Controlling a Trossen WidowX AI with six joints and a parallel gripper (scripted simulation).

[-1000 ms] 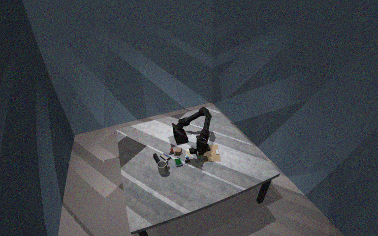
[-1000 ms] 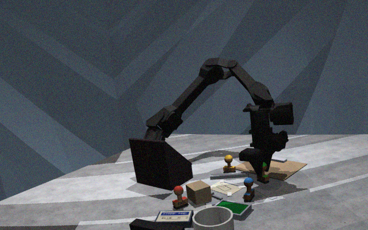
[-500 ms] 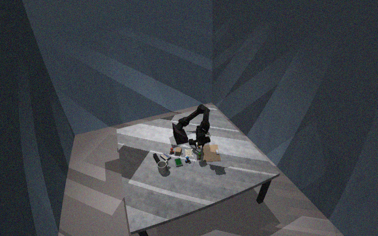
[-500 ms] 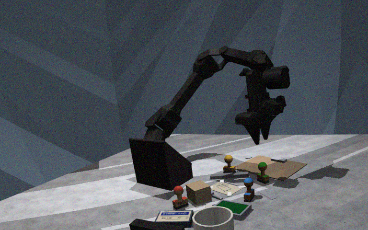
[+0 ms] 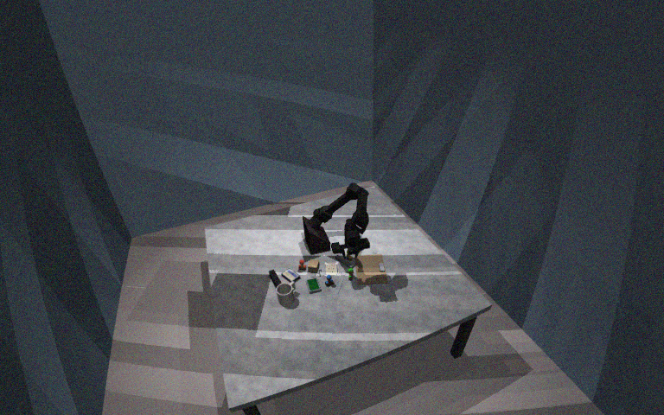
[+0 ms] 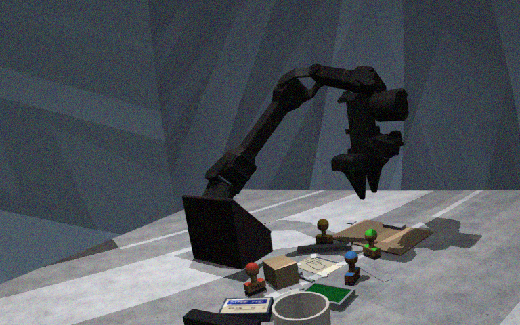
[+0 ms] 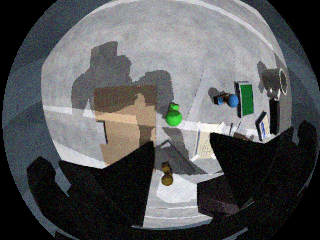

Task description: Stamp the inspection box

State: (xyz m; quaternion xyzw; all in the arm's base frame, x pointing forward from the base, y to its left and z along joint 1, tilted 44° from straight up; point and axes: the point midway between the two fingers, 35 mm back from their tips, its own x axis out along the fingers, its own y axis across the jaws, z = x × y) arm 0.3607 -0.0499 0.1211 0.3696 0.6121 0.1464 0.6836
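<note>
The green-knobbed stamp stands upright on the bench at the near edge of a brown cardboard sheet. My gripper hangs open and empty well above the stamp, clear of it. The pale card lies flat to the left of the stamp; its marks are too small to read. The green ink pad lies in front of the card.
A blue-knobbed stamp, a red-knobbed stamp and a yellow-knobbed stamp stand around the card. A small wooden box, a grey cup, a blue-labelled box and the arm's base are close by.
</note>
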